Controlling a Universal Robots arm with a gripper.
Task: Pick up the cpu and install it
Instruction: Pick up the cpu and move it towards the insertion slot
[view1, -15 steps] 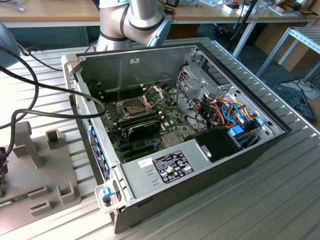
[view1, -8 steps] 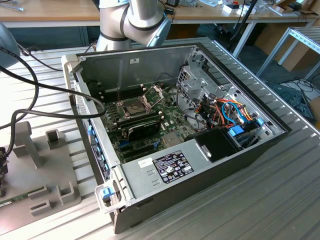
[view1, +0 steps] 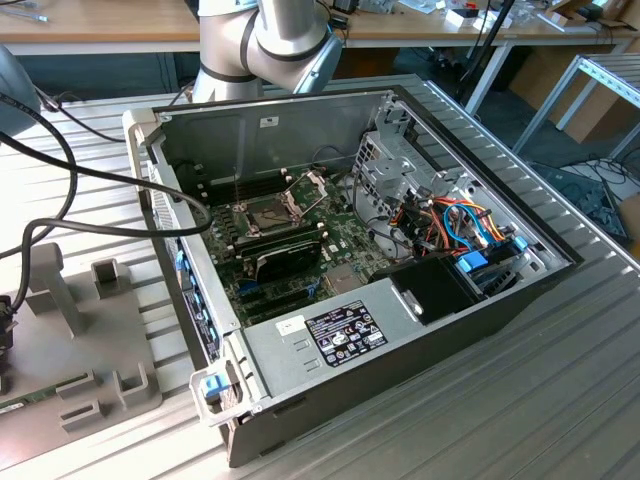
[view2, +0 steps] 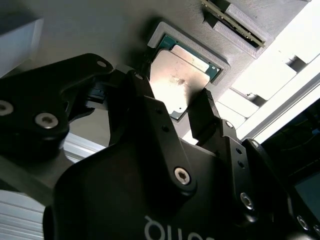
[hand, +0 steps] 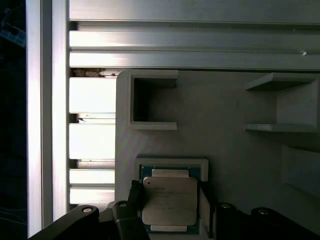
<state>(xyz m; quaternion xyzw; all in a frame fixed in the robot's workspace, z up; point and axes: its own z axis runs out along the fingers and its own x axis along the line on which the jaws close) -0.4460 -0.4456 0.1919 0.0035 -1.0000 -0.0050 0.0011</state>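
Note:
The cpu (hand: 169, 197) (view2: 176, 75) is a small square chip with a dull silver top and a teal rim. It lies in a shallow square recess of a grey holder plate (hand: 230, 150) (view2: 100, 30). In both wrist views my gripper (hand: 170, 207) (view2: 175, 97) straddles it, one black finger (hand: 136, 200) against one edge and the other finger (hand: 206, 205) against the opposite edge. The jaws look shut on the chip, which still rests in its recess. In the exterior view the open socket (view1: 268, 212) sits on the motherboard (view1: 340, 245) inside the computer case (view1: 400, 330).
The arm (view1: 270, 35) rises behind the case and leaves the exterior view's top. A grey fixture plate (view1: 100, 330) with upright blocks lies at the exterior view's left, crossed by black cables (view1: 60, 170). A long black card (view1: 285, 262) stands near the socket. The holder has raised walls (hand: 150, 100).

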